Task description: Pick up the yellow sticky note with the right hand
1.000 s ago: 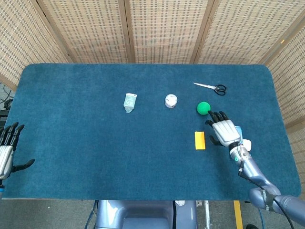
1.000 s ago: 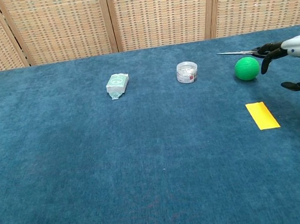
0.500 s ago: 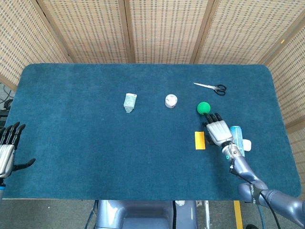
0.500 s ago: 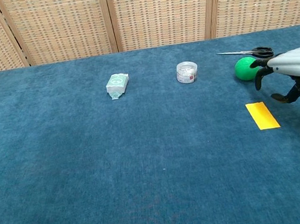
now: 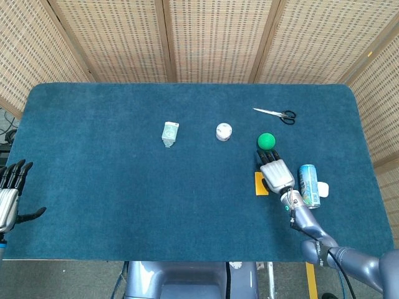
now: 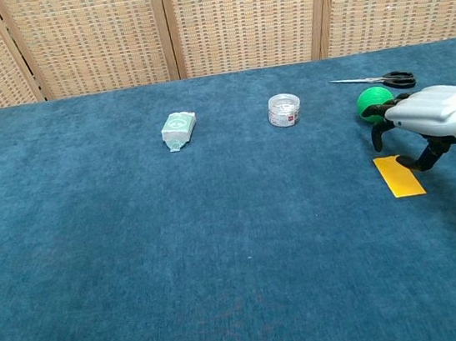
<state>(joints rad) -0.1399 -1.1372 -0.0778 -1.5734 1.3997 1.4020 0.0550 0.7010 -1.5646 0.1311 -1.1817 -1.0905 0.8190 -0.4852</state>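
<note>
Since the earlier frame the right hand point(image 6: 427, 115) has been carried left, fingers spread and empty, poised over the yellow sticky note point(image 6: 399, 176) for grasping.

Things spread across the bench point(image 5: 100, 124), most toward its right half.

The right hand point(image 5: 276, 174) hangs over the sticky note point(image 5: 260, 186), with the ball point(image 5: 267, 141) just behind it and the scissors point(image 5: 275, 113) further back. A can point(image 5: 308, 185) lies right of the hand. The jar point(image 5: 224, 131) and packet point(image 5: 169, 133) sit leftward; the left hand point(image 5: 9, 198) is over the bench's left edge.
</note>
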